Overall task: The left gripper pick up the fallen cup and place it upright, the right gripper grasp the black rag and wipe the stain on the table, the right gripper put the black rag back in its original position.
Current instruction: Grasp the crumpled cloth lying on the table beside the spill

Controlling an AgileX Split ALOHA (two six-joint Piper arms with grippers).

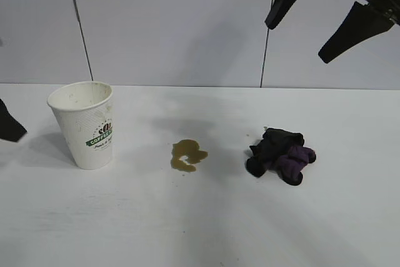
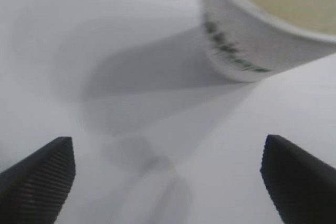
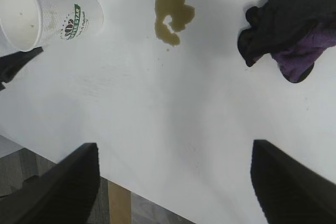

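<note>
The cup (image 1: pixel 85 125) stood upright at the left of the table (image 1: pixel 206 229), apart from the left gripper (image 1: pixel 10 123) at the frame's left edge, fingers spread and empty. The right gripper (image 1: pixel 331 14) hung released at upper right, above the black rag (image 1: pixel 280 154); the stain (image 1: pixel 186 154) lay at centre.

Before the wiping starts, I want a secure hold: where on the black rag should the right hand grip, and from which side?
Judging by its pose, come straight down from above onto the raised black hump of the black rag, fingers straddling it. It lies bunched on the table, and the open right hand hangs above it.
</note>
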